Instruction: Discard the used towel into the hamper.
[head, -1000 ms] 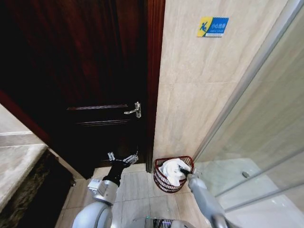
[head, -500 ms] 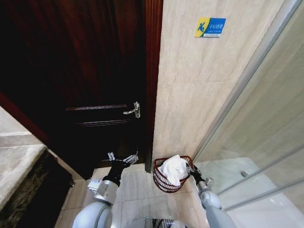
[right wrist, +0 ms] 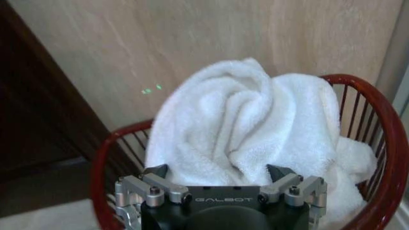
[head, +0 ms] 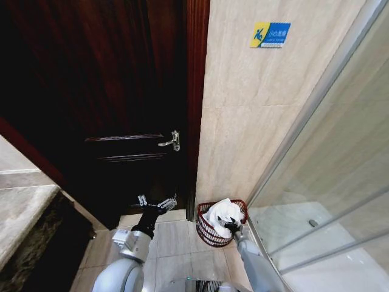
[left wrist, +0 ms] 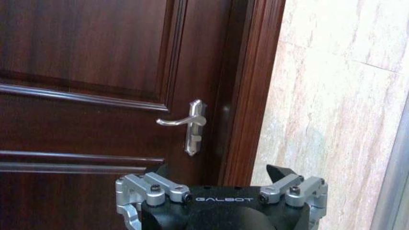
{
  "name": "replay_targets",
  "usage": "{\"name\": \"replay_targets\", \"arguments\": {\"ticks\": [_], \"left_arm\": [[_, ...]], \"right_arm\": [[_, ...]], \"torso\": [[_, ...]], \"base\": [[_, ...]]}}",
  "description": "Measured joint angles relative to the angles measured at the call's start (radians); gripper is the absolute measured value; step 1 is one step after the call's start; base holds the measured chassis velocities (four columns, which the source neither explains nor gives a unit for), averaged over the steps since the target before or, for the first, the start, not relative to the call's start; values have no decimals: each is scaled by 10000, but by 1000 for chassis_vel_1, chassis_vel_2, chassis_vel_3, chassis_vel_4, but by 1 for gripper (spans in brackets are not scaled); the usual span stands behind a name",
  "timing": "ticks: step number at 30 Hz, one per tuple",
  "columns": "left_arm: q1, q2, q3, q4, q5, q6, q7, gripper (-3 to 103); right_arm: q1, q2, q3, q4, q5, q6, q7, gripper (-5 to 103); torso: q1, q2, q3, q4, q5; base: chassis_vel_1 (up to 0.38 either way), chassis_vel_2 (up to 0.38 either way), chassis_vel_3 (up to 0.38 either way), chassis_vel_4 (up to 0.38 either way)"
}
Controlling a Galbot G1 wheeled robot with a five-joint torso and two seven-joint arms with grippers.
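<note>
- The towel (head: 222, 214) is white terry cloth, so I judge it soft, light and limp; it is likely sagging and folding wherever it is lifted, with no risk of breakage.
- A raised fold or bunched ridge near the top of the heap (right wrist: 246, 103) looks the best place to pinch, since the pile is grippy rather than slippery.
- The towel is sitting heaped inside the hamper (head: 203, 228), bulging above its reddish wire rim (right wrist: 367, 103), on the floor by the tiled wall (head: 255, 121), just beside the dark door (head: 109, 91).
- The right gripper (head: 231, 227) is hovering at the hamper's near rim, its fingers (right wrist: 155, 171) spread apart and holding nothing.
- In the right wrist view the towel is lying straight ahead of the fingers, very near them; whether the tips are touching the cloth I cannot tell.
- The left gripper (head: 155, 202) is waiting near the door, pointing toward the door handle (left wrist: 187, 122), fingers apart and empty.
</note>
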Motion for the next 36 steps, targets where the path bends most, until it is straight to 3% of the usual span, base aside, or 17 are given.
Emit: {"name": "replay_targets", "arguments": {"ticks": [4, 6, 9, 12, 15, 22, 33, 36], "left_arm": [[0, 0, -1, 0, 0, 0, 0, 100], [0, 1, -1, 0, 0, 0, 0, 100], [0, 0, 0, 0, 0, 0, 0, 100], [0, 0, 0, 0, 0, 0, 0, 100], [0, 0, 0, 0, 0, 0, 0, 100], [0, 0, 0, 0, 0, 0, 0, 100], [0, 0, 0, 0, 0, 0, 0, 100], [0, 0, -1, 0, 0, 0, 0, 100]], "right_arm": [[643, -155, 4, -824, -35, -69, 126, 100], [1102, -254, 4, -998, 282, -612, 576, 100], [1679, -325, 43, -1497, -51, -1213, 962, 100], [2116, -387, 160, -1950, -868, -2089, 1046, 100], [2161, -332, 213, -2017, -723, -2612, 985, 100], [2109, -78, 173, -2113, -179, -2942, 1047, 100], [1677, 13, -27, -1593, -635, -2919, 1078, 101], [1642, -34, -26, -1593, -897, -2910, 1034, 94]], "torso": [[0, -1, 1, -1, 5], [0, 0, 0, -3, -4], [0, 0, 0, 0, 3], [0, -1, 0, 0, 0], [0, -1, 0, -2, 0], [-1, 0, -1, -2, -3], [-2, 0, -1, -2, 0], [-3, 1, -1, -2, 0]], "base": [[0, 0, 0, 0], [0, 0, 0, 0], [0, 0, 0, 0], [0, 0, 0, 0], [0, 0, 0, 0], [0, 0, 0, 0], [0, 0, 0, 0], [0, 0, 0, 0]]}}
